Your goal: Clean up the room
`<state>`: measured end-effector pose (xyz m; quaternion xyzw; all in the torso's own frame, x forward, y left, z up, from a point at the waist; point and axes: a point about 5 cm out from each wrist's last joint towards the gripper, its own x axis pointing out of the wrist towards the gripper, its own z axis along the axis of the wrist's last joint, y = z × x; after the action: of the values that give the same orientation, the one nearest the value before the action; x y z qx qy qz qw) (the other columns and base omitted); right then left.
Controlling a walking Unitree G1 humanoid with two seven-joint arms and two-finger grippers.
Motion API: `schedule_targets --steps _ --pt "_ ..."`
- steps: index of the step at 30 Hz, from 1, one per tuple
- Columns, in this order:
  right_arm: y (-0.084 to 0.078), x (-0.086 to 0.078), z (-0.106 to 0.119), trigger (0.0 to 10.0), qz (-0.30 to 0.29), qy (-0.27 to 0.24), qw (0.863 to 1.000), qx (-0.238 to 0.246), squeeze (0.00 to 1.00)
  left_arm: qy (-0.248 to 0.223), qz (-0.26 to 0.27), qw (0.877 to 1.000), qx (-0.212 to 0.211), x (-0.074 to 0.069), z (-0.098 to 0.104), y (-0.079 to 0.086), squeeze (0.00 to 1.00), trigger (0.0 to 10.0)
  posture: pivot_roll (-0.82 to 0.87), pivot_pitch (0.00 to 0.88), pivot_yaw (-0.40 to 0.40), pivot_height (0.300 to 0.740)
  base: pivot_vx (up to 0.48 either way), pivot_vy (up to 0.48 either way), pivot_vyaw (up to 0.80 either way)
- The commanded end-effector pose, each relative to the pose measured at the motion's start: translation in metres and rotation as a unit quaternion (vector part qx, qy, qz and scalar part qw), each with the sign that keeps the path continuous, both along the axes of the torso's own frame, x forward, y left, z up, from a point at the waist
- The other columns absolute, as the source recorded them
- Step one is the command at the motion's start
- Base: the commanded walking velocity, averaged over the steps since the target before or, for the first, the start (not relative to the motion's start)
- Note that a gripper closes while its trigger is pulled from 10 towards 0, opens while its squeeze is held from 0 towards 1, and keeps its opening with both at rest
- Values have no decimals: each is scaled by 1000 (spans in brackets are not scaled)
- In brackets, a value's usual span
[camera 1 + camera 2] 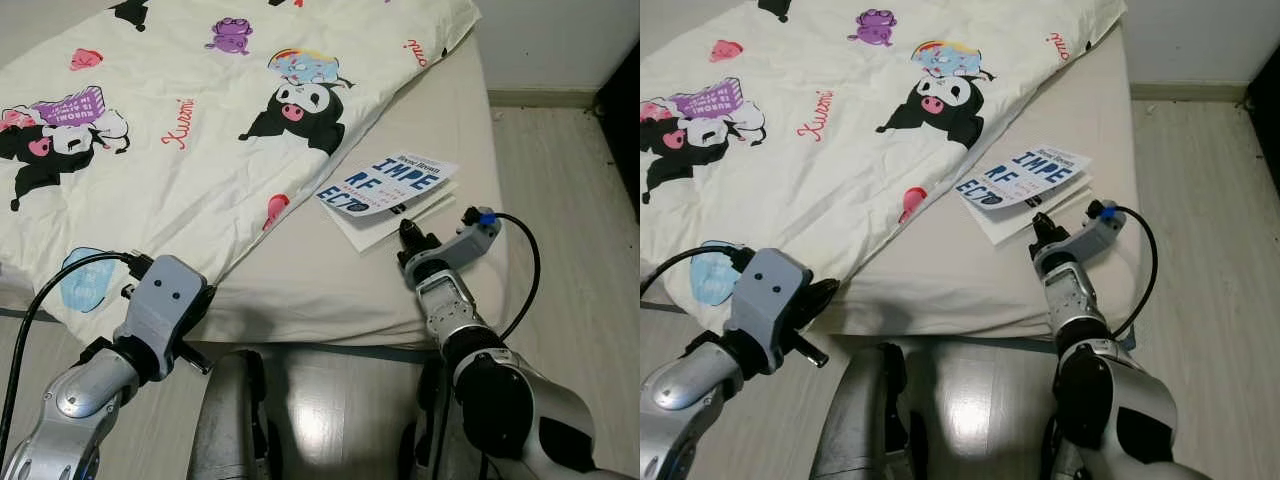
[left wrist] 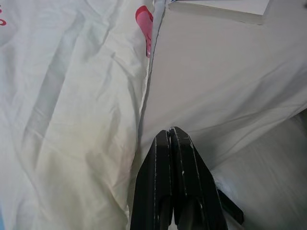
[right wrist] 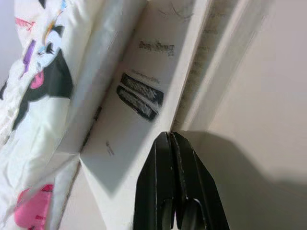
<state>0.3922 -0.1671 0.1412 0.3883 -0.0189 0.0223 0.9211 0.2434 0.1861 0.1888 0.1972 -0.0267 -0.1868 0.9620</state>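
A white book (image 1: 392, 188) with blue block letters lies on the bed's beige sheet (image 1: 340, 270), beside the edge of a cartoon-printed quilt (image 1: 180, 130). My right gripper (image 1: 408, 230) is shut and empty, its tips just at the book's near edge; the book's pages (image 3: 158, 91) lie right ahead of the closed fingers (image 3: 172, 182). My left gripper (image 2: 169, 136) is shut and empty too, low at the bed's near edge where the quilt's hem (image 2: 146, 96) meets the sheet.
The bed's near edge (image 1: 330, 335) runs across in front of me. A pale wood floor (image 1: 580, 200) stretches along the bed's right side to a wall with a skirting board (image 1: 545, 97). A dark object (image 1: 622, 110) stands at the far right.
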Motion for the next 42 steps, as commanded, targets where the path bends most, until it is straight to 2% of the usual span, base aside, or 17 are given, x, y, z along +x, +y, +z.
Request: schedule_targets --steps 1,4,6,13,14,15,19,25,29,30,32,33,34,42 --pt "5 -10 -22 0 -1 23 1000 15 0 11 2 1000 8 -4 -6 0 0 10000 303 460 105 535 0 0 0" --pt "5 -10 -22 0 -1 23 1000 15 0 11 2 1000 8 -4 -6 0 0 10000 303 460 105 535 0 0 0" --pt "8 -24 -44 0 -15 25 999 17 0 11 -1 1000 7 -6 -7 -2 0 10000 291 457 104 535 0 0 0" --pt "7 -43 -68 0 -44 29 998 29 0 11 -6 1000 7 -7 -8 -4 0 10000 290 456 111 535 0 0 0" --pt "5 -45 -71 3647 -50 31 998 32 0 10 -8 1000 7 -6 -8 -5 0 10000 291 456 114 535 0 0 0" --pt "0 -46 -71 10000 -58 34 997 40 1000 10 -10 1000 8 -6 -7 -5 0 10000 290 455 116 535 0 0 0" --pt "-8 -42 -69 10000 -70 40 995 64 1000 8 -12 1000 8 -5 -7 -5 0 10000 291 453 118 535 0 0 0" --pt "-12 -40 -66 10000 -73 42 994 75 1000 7 -12 1000 8 -4 -7 -5 0 10000 295 456 117 535 0 0 0" --pt "-19 -28 -52 10000 -67 52 993 87 1000 0 -11 1000 11 -4 -3 -5 0 10000 317 454 111 535 0 0 0" --pt "-19 -25 -49 10000 -62 61 993 84 1000 -2 -11 1000 12 -5 -2 -5 0 10000 326 455 111 535 0 0 0" --pt "-18 -19 -43 10000 -53 96 993 37 1000 -6 -17 1000 20 -7 1 -6 0 10000 334 460 112 535 0 0 0" --pt "-18 -19 -43 10000 -53 96 993 37 1000 -6 -17 1000 20 -7 1 -6 0 10000 334 460 112 535 0 0 0" --pt "-18 -15 -38 10000 -50 114 992 3 1000 -9 -21 999 25 -9 4 -6 0 10000 333 462 110 535 0 0 0" --pt "-16 -8 -24 10000 -40 106 993 -14 1000 -19 -32 999 5 -9 11 -12 0 10000 332 459 112 535 0 0 0"
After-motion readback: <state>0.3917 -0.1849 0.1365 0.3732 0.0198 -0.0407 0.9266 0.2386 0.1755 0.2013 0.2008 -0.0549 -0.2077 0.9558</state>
